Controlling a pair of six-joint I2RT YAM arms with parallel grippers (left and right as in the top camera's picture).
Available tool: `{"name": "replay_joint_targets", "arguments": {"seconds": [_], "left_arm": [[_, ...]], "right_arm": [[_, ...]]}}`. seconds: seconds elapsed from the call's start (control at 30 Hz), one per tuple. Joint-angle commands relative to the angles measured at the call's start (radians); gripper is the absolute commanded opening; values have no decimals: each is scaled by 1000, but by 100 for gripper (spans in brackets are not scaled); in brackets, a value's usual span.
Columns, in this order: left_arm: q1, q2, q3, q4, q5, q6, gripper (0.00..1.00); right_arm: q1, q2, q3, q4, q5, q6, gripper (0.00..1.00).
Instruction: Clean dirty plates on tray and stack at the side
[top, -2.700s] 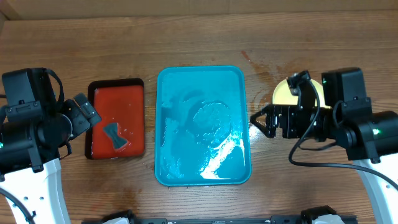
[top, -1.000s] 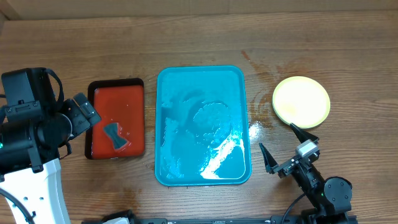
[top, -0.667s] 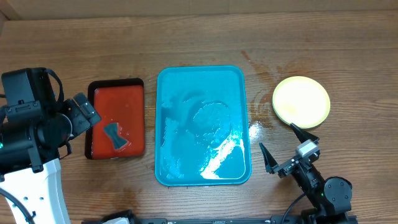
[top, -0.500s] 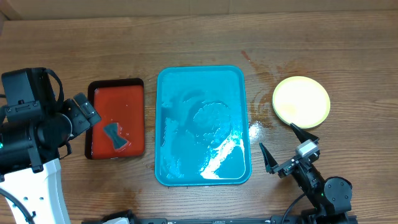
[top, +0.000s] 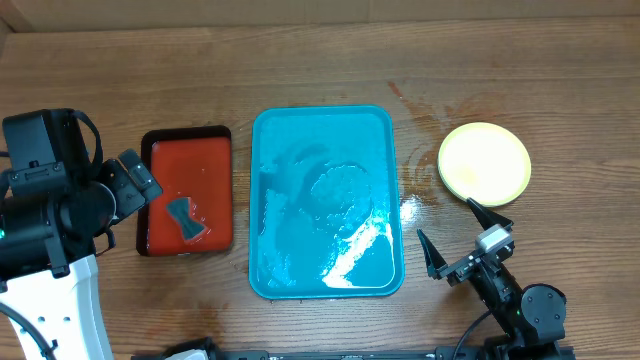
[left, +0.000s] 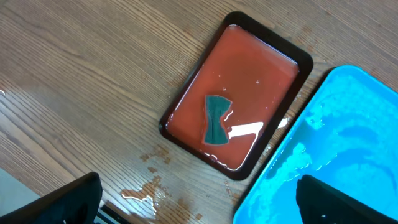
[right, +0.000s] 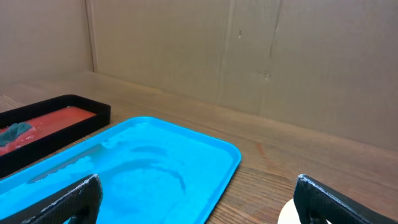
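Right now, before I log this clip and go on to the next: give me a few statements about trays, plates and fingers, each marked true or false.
1. The blue tray holds no plates. True.
2. The yellow plate sits in the red tray. False: it lies on the table, to the right of the blue tray.
3. The right fingers are spread apart with nothing between them. True.
4. The teal scrap lies in the blue tray. False: it lies in the red tray.
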Motion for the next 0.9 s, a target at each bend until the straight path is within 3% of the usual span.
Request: {"name": "replay_joint_targets", "arguments": {"seconds": [0.0, 0.1, 0.2, 0.43, 0.87], "left_arm": [[-31, -32, 14, 4, -11, 8, 100], [-90, -81, 6, 37, -50, 15, 100], [-143, -175, -80, 241, -51, 17, 100], [-243, -471, -526, 721, 119, 169, 100], [-255, -1050, -1212, 1129, 179, 175, 100]], "right_arm": [[7, -10, -11, 2, 3, 0, 100], [7, -10, -11, 2, 3, 0, 100], [7, -10, -11, 2, 3, 0, 100], [7, -10, -11, 2, 3, 0, 100], [7, -10, -11, 2, 3, 0, 100]]}}
